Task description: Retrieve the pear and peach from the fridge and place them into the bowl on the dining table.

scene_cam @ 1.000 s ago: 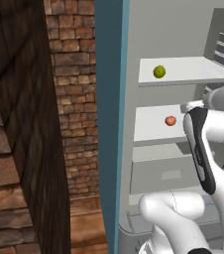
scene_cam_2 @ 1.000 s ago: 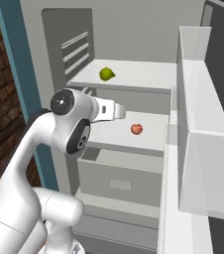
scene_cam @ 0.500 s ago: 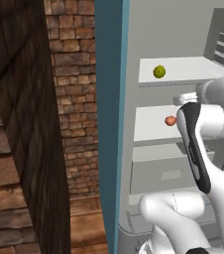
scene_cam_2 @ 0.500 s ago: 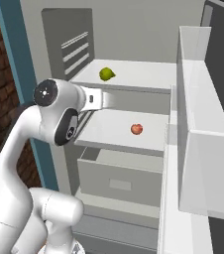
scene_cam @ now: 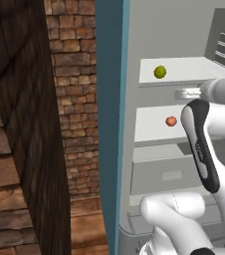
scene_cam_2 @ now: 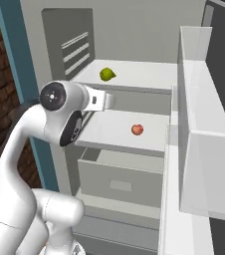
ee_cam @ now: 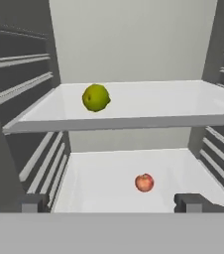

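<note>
The fridge (scene_cam_2: 134,30) stands open in front of me. The yellow-green pear (ee_cam: 96,97) rests on its upper white shelf, left of centre, also seen as the pear (scene_cam: 160,71) (scene_cam_2: 106,74). One shelf lower lies the orange-red peach (ee_cam: 144,182) (scene_cam: 170,121) (scene_cam_2: 137,129). My gripper (ee_cam: 111,204) is open and empty at the front of the fridge, level with the gap between the two shelves, short of both fruits. Its fingertips (ee_cam: 188,202) stand wide apart. The bowl and the dining table are out of view.
The open fridge door (scene_cam_2: 204,124) with white bins juts out on the right. A grey drawer (scene_cam_2: 119,179) sits under the lower shelf. A teal panel (scene_cam: 109,124), a brick wall (scene_cam: 69,99) and a dark wooden panel (scene_cam: 20,124) close off the left.
The arm has lifted its gripper in front of the fridge shelves, its elbow swinging left in the right base view. The jaws stayed open. Pear and peach have not moved.
</note>
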Controlling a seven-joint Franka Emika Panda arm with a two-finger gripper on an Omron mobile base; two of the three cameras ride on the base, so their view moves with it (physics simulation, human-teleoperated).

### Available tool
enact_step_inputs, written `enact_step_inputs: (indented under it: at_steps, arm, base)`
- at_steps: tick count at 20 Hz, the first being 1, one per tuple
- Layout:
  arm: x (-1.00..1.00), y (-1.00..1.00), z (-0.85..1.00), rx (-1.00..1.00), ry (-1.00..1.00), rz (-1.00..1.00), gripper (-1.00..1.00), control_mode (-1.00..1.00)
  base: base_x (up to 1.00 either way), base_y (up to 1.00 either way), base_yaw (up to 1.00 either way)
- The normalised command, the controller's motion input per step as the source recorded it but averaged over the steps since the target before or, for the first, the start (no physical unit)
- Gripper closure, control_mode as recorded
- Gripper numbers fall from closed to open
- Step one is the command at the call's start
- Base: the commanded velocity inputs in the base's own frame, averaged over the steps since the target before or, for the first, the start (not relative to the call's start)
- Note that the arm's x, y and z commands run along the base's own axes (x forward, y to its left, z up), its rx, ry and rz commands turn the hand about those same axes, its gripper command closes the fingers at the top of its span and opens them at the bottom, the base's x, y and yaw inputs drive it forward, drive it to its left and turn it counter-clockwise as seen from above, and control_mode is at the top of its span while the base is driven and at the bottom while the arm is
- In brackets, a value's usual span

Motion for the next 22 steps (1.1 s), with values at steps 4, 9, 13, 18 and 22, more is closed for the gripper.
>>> enact_step_inputs:
  at_steps: [4,9,13,18,22]
  arm:
    - [0.23,0.00,0.28,0.11,0.00,0.16,-1.00,-1.00]
    - [0.38,0.12,0.15,-0.02,0.00,0.09,-1.00,-1.00]
    - [0.43,0.04,0.00,-0.03,0.00,0.02,-1.00,-1.00]
    - [0.55,0.00,0.00,0.00,0.04,0.00,-1.00,-1.00]
    - [0.74,0.01,0.00,0.00,0.10,0.00,-1.00,-1.00]
  base:
    - [0.00,0.00,0.00]
    - [0.00,0.00,0.00]
    - [0.00,0.00,0.00]
    - [0.00,0.00,0.00]
    - [0.00,0.00,0.00]
